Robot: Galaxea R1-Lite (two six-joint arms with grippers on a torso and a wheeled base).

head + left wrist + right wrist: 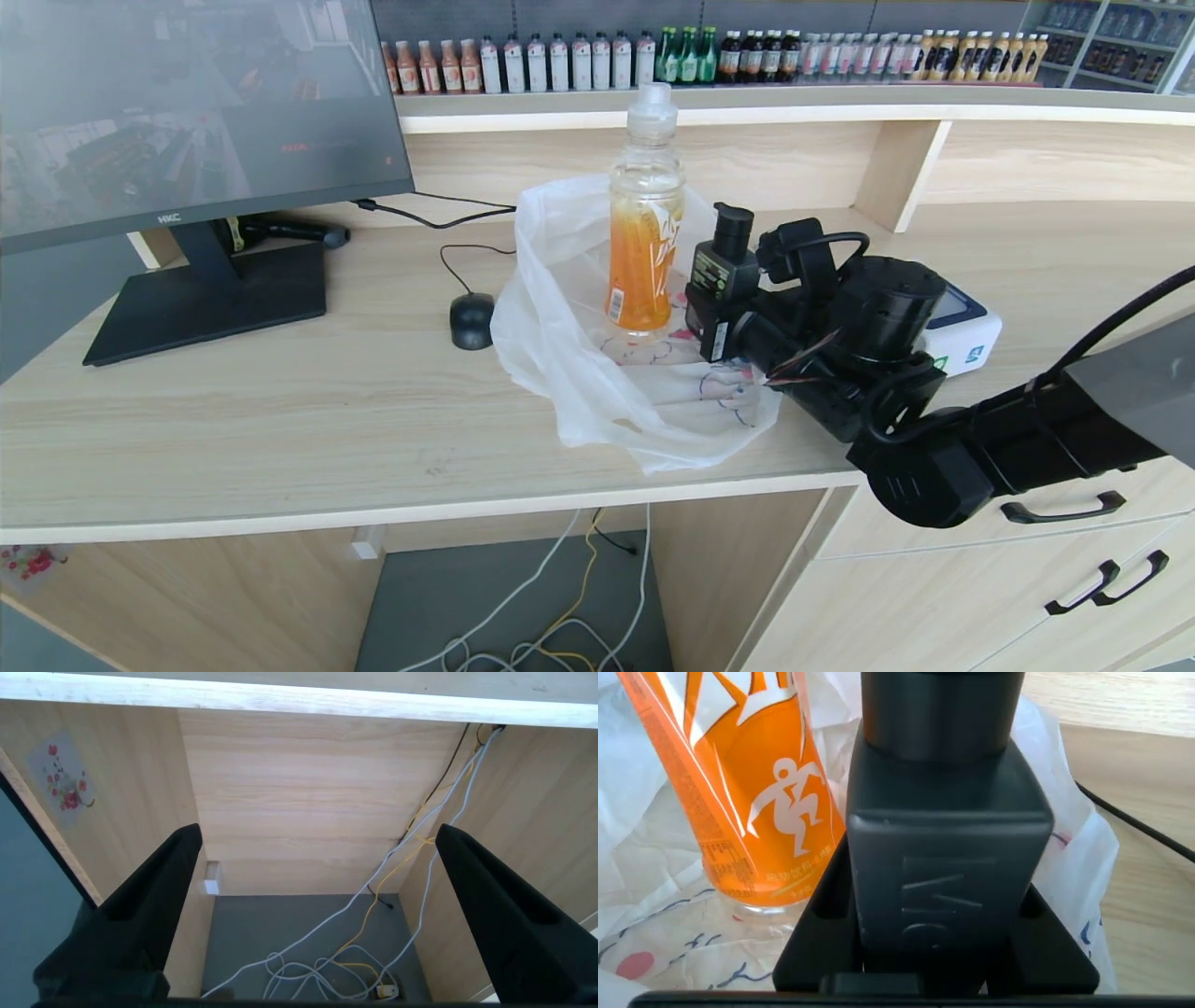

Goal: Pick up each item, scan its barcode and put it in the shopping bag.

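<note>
A clear plastic bottle of orange drink with a pale cap (642,252) (757,793) stands upright inside a thin white plastic shopping bag (569,373) (654,896), which lies open at the middle of the pale wooden counter (280,411). Just right of it in the head view, the right gripper (733,331) pinches a dark square-shouldered bottle with a black cap (724,271) (943,840) from both sides, holding it upright over the bag's right half; whether the two bottles touch cannot be told. The left gripper (318,835) is below the counter's edge, its two black fingers (159,896) spread wide with nothing between them, facing a wooden panel and loose white and yellow cables (327,961). A dark monitor (187,103) fills the upper left of the head view, a black mouse (471,319) lies left of the bag, and a white box-shaped device (966,336) sits behind the right arm.
</note>
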